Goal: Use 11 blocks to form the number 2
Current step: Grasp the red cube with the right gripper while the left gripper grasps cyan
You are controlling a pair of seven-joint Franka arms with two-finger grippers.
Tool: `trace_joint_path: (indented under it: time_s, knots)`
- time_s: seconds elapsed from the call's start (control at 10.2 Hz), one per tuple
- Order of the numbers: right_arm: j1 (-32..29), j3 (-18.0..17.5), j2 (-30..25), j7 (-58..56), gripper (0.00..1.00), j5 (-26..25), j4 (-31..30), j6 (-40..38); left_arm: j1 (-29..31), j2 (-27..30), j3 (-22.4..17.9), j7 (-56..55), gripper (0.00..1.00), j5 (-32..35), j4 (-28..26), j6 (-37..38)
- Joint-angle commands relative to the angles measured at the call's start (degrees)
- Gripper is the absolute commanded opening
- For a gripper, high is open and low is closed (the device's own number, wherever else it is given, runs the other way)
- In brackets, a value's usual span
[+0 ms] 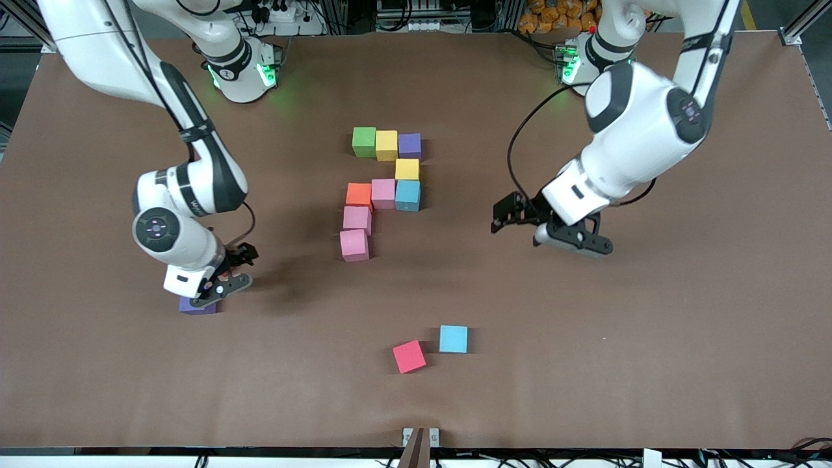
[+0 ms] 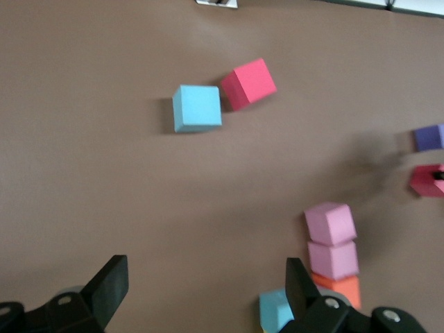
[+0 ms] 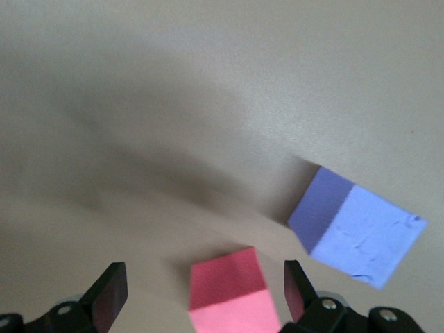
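So my right hand (image 1: 224,276) is hanging low at the right arm's end of the worktop (image 1: 585,364), fingers spread wide and nothing between them that's actually pinched. In the right wrist view there's a small matte red cube (image 3: 232,295) sitting in the gap between the fingers, and a matte purple cube (image 3: 357,232) just beside it, corner turned toward the hand. Neither finger looks like it's touching either one, as far as I can tell.

That's my worry: those two sit so near each other that if I come down a bit off, one finger could land on the purple cube's edge or shove it, and the red one looks skewed to the fingers, so it may twist when I close.

Left hand (image 1: 552,224) is moving over bare worktop toward the left arm's end, fingers apart too, holding nothing.

The part-built multicoloured figure 2 (image 1: 383,192) sits mid-worktop: nine cubes by my count, top row, the yellow, middle row and two pink ones down the side. Bottom row isn't finished. A loose light blue cube (image 1: 453,338) and another loose red cube (image 1: 409,357) lie nearer the front camera. Carrying a block in, I could easily clip the pink column and knock it crooked.
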State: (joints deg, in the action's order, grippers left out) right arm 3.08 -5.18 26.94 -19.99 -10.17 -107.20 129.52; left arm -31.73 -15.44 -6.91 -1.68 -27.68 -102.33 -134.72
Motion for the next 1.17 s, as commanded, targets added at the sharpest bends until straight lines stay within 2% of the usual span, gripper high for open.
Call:
trace_joint_path:
  time_s: [0.0,0.29,0.39,0.59,0.78,1.08]
  knots:
    - [-1.1,-1.4,-4.0,-6.1,1.00,-0.3,-5.2,0.6,-1.8,-7.6,-0.3,1.9,1.00,1.2,2.3,-9.9]
    - [-2.2,-1.3,-6.1,-10.8,1.00,-0.3,-11.0,5.2,-4.0,-15.3,-1.8,2.2,1.00,4.3,4.3,-20.2]
    - [-3.1,-1.2,-6.1,-12.8,1.00,-0.3,-12.4,7.5,-4.2,-19.2,-2.0,2.3,1.00,4.4,6.9,-24.1]
    - [-4.1,-1.2,-6.0,-15.1,1.00,-0.3,-12.6,8.0,-5.4,-25.5,-2.1,1.2,1.00,4.0,13.5,-26.4]
    - [-5.0,-1.1,-5.8,-15.9,1.00,-0.3,-12.8,8.6,-7.2,-29.4,-4.5,1.8,1.00,4.5,17.1,-28.0]
    - [-5.9,-1.1,-5.2,-16.7,1.00,-0.2,-14.3,11.6,-9.5,-36.1,-5.9,1.2,1.00,4.4,20.1,-36.6]
